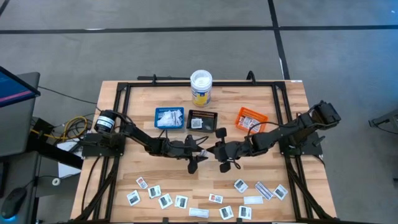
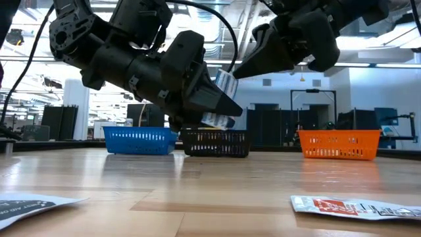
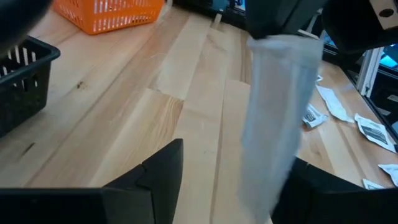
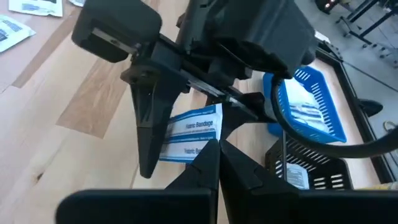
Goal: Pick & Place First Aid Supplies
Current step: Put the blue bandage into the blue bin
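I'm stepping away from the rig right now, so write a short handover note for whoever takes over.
Right pincer: shut on a white-and-blue bandage strip, held above mid-table.
Left pincer: open, its fingers on either side of that strip; handover between arms looks under way.
Trays: blue tray, black tray and orange tray each already hold some packets.
Left to do: many loose packets lie along the near edge of the table.
White-lidded tub stands at the far edge.
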Robot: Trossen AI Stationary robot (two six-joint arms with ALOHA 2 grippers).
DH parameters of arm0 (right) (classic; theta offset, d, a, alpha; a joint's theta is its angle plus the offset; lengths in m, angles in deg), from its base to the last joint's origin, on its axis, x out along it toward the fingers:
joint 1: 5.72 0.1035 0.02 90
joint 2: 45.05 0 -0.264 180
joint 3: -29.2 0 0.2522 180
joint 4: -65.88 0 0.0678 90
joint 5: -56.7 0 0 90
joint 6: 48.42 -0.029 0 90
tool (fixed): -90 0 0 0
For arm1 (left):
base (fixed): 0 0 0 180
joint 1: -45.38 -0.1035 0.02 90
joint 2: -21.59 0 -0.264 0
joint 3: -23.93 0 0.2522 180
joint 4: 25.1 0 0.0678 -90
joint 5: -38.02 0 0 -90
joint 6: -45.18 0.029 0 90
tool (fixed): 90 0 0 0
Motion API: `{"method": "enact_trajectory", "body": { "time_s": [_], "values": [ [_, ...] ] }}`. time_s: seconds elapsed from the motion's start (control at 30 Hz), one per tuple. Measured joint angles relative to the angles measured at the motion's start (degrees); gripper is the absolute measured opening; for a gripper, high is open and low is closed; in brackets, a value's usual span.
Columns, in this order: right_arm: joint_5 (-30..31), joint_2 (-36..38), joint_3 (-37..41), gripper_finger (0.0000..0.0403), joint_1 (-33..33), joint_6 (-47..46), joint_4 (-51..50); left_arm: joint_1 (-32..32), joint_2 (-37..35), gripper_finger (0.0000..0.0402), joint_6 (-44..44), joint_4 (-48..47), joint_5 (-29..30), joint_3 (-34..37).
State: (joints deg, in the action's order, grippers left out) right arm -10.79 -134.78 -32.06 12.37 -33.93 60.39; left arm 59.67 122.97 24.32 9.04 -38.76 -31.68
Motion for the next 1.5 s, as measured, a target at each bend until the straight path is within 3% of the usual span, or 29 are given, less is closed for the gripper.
{"method": "enact_trajectory", "body": {
  "time_s": [0.2,0.4,0.47,0.67,1.03,1.13,1.23,1.5],
  "values": [
    [0.02,0.0,0.0,0.0,-0.22,-1.4,-0.67,-0.01,0.0,0.0155,2.42,-0.05,0.38,0.0],
    [-0.09,0.0,0.0,0.0,-0.59,-1.47,-1.05,-0.01,-0.02,0.0033,2.58,-0.31,0.43,0.0],
    [-0.07,0.0,0.0,0.0,-0.66,-1.51,-2.67,-0.01,-0.02,0.0011,2.59,-0.35,0.45,0.0],
    [-0.05,0.0,0.0,0.0007,-0.7,-1.69,-5.56,-0.03,-0.02,0.0005,2.6,-0.46,0.46,0.19],
    [0.02,0.0,0.0,0.0098,-1.64,-5.65,-6.34,0.01,-0.1,0.0005,0.73,-2.14,3.7,3.06],
    [-0.12,0.0,0.0,0.0114,-2.45,-7.95,-6.91,-0.03,-2.38,0.0005,4.03,-3.21,5.51,3.15],
    [-0.17,-0.01,0.0,0.0124,-3.27,-10.26,-8.2,0.02,-7.83,0.0005,7.98,-9.84,8.54,3.33],
    [-4.69,-0.04,0.0,0.0128,-4.33,-12.18,-9.21,0.25,-29.33,0.0006,8.2,-40.99,28.03,3.39]
  ]
}}
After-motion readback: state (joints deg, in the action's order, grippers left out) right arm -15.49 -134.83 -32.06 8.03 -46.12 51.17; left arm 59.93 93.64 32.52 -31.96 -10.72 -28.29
